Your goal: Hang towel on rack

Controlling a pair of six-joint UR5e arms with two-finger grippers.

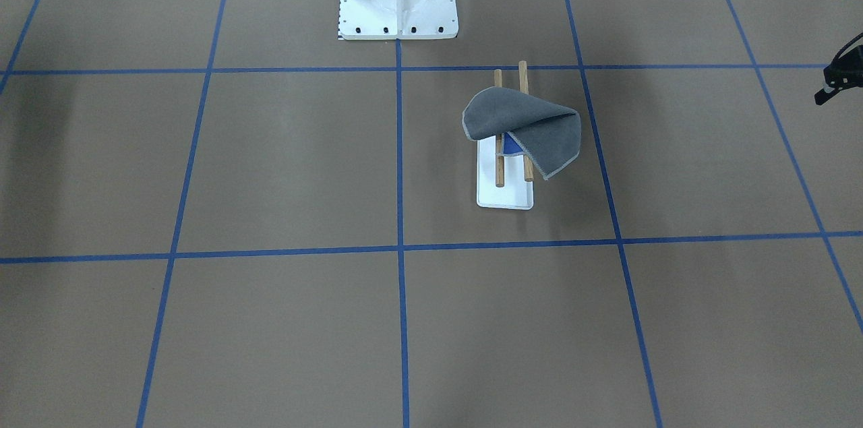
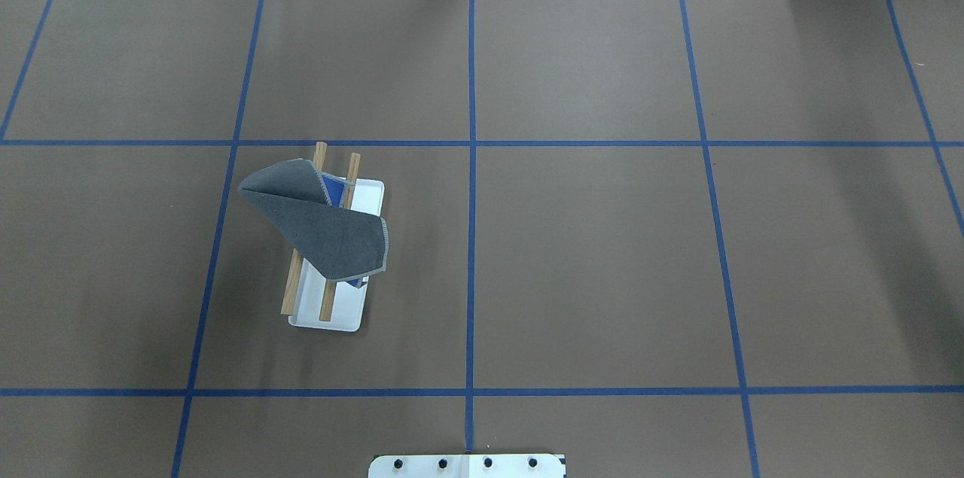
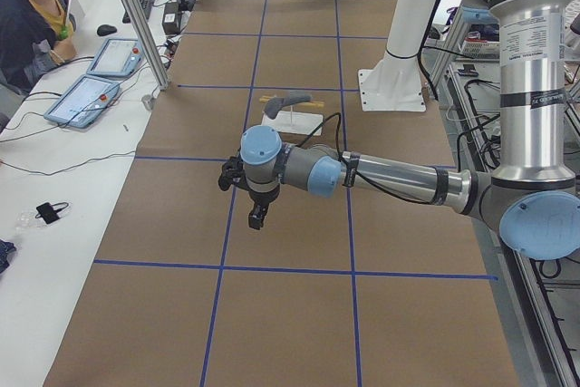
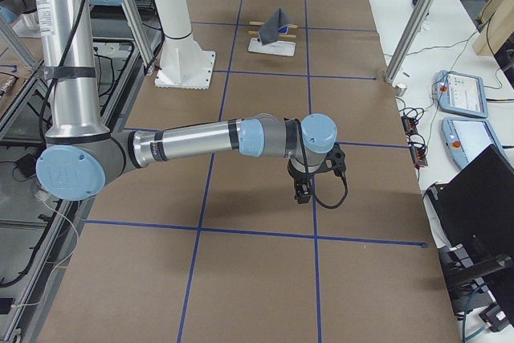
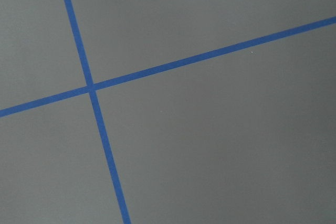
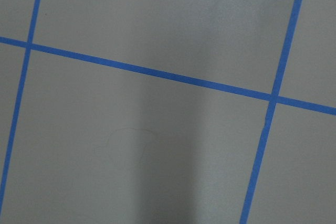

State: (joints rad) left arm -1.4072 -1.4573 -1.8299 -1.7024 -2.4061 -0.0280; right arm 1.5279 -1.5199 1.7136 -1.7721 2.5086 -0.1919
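1. The table (image 2: 602, 275) is carrying the rack (image 2: 339, 316) in its left half, roughly midway between the robot-side edge and the far edge.
2. The towel (image 2: 324, 226) is lying draped across both dowels, grey side up, with one corner folding over and showing blue beneath. The hanging is judged essentially done. At most, the skewed drape is calling for straightening.
3. The left gripper (image 3: 257, 217) is hovering toward the left end edge, apart from the rack and touching nothing. It is fully open.
4. The right gripper (image 4: 303, 192) is hovering toward the right end edge, well apart and holding nothing visible. It is fully open.
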